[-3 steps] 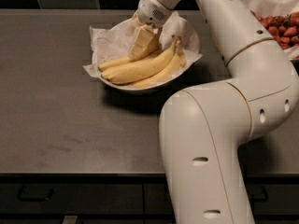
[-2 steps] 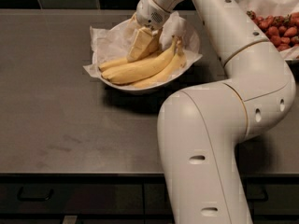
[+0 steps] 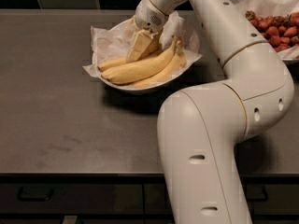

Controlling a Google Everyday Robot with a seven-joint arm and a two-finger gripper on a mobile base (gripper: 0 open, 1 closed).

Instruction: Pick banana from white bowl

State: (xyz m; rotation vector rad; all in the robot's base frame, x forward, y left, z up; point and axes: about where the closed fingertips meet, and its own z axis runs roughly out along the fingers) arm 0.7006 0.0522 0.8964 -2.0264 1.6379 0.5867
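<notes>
The white bowl [image 3: 122, 84], lined with crumpled white paper, stands at the back middle of the dark table. Two thick yellow bananas [image 3: 142, 69] joined at their stems lie across its front. Behind them lies a slimmer banana [image 3: 111, 63]; only its left end shows, and the rest runs under my gripper. My gripper [image 3: 140, 49] reaches down into the bowl from the upper right and rests on or around that far banana, just behind the joined pair.
A white bowl of red strawberries [image 3: 275, 24] stands at the back right, partly behind my arm. My arm's large white links [image 3: 219, 125] fill the right half of the view. Dark drawers [image 3: 70, 197] run below the table's front edge.
The gripper has moved slightly lower into the bowl. The arm's lower links have shifted slightly. The bananas have not visibly moved.
</notes>
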